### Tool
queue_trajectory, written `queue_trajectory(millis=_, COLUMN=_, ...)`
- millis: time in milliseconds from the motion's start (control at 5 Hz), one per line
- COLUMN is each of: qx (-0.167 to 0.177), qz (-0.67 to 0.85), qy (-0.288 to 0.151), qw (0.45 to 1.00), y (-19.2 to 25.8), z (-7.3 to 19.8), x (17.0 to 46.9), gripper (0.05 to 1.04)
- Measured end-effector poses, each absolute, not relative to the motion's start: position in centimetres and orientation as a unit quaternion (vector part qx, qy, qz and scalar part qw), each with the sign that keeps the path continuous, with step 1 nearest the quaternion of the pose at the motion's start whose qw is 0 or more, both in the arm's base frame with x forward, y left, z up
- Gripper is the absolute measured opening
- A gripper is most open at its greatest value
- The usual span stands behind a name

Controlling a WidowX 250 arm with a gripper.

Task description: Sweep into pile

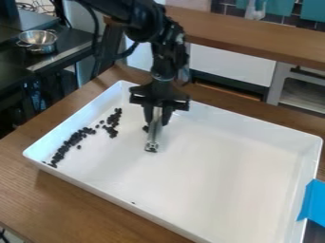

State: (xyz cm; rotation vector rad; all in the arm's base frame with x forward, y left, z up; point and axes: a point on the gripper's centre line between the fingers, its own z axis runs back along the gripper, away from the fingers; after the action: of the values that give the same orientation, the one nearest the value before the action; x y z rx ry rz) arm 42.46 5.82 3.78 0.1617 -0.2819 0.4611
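Observation:
The black gripper (157,122) hangs over the upper left part of a white tray (254,133), shut on a narrow silvery-grey tool (153,137). The tool points down, its dark-marked lower end at the tray floor. Left of the gripper, small dark pieces (74,138) lie in a curved band along the tray's left side, with a looser cluster (112,124) at the band's upper end. A dark piece (145,128) sits close beside the gripper finger on the left of the picture. One small dark speck (133,203) lies by the front wall.
Raised walls surround the tray on a wooden table (82,204). Blue tape (312,204) covers part of its right wall. Behind it runs a wooden ledge (254,35). A metal bowl (38,40) stands on a dark counter at the upper left.

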Motion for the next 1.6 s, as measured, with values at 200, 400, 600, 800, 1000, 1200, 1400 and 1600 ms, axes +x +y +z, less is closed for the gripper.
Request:
queue_trajectory(millis=200, qx=0.068, qz=0.224, qy=-0.129, qw=0.964, y=7.3, z=3.6, x=42.1, gripper=0.339)
queue_trajectory(millis=400, qx=0.061, qz=0.229, qy=-0.111, qw=0.965, y=10.0, z=3.6, x=41.1, gripper=0.339)
queue_trajectory(millis=600, qx=0.081, qz=0.232, qy=-0.131, qw=0.96, y=13.5, z=4.5, x=39.5, gripper=0.339)
queue_trajectory(millis=800, qx=0.092, qz=0.209, qy=-0.144, qw=0.963, y=13.6, z=5.2, x=38.4, gripper=0.339)
queue_trajectory(millis=1000, qx=0.071, qz=0.208, qy=-0.158, qw=0.963, y=12.8, z=6.8, x=38.3, gripper=0.339)
queue_trajectory(millis=1200, qx=0.019, qz=0.207, qy=-0.169, qw=0.963, y=10.2, z=8.7, x=38.7, gripper=0.339)
queue_trajectory(millis=1400, qx=-0.041, qz=0.184, qy=-0.176, qw=0.966, y=5.3, z=10.0, x=38.3, gripper=0.339)
queue_trajectory(millis=1600, qx=-0.077, qz=0.16, qy=-0.155, qw=0.972, y=0.5, z=9.0, x=36.9, gripper=0.339)
